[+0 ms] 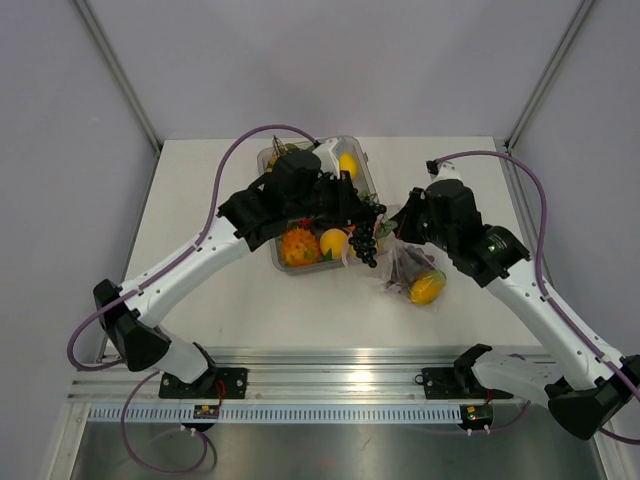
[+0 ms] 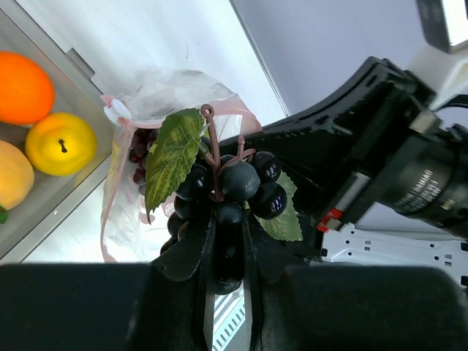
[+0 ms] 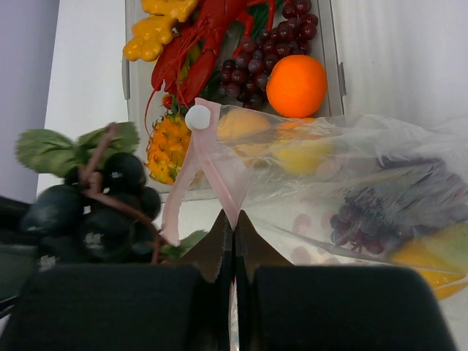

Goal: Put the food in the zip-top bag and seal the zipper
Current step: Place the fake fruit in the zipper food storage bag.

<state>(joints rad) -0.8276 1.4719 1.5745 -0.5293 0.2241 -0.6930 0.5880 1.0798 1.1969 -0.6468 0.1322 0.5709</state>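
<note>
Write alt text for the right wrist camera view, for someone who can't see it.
The right pincer pinches the pink zipper strip of a clear zip-top bag holding some toy food. A bunch of dark grapes with green leaves sits just left of the bag. Behind lies a clear tray with an orange and a red lobster.

Background bits only
Clear tray (image 1: 360,150) sits toward the far side of the bench (image 1: 250,310), metal rail (image 1: 340,380) along its near edge.
</note>
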